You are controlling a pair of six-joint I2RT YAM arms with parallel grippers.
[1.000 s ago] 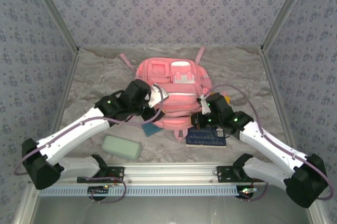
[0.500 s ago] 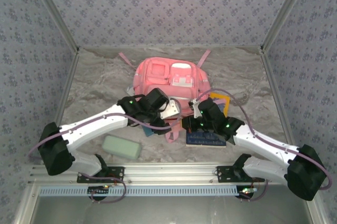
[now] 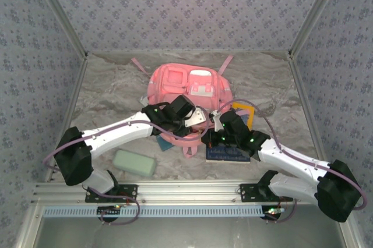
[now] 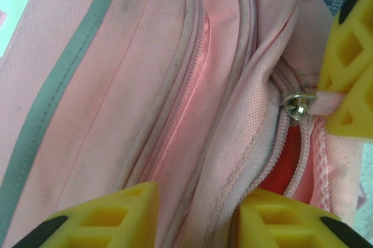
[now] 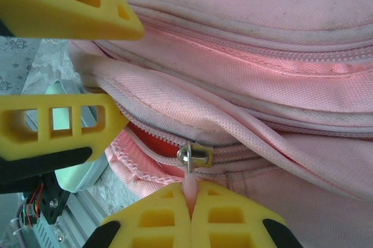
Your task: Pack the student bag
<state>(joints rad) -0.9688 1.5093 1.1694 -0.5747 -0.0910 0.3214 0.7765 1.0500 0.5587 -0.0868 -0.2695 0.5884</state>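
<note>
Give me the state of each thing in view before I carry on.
student bag: front up on the table, main compartment partly unzipped, red lining showing.
right gripper: shut on the zipper pull.
left gripper: jaws astride the opening's fabric lip; grip unclear.
green case: closed, flat on the table.

Robot lab booth: patterned wallpaper panels (image 3: 186, 9) rise beyond and either side of my left end effector (image 3: 203, 121), a marble-print counter (image 3: 105, 96) lies beneath it, and a slotted aluminium mounting rail (image 3: 186, 188) runs along the near edge.
</note>
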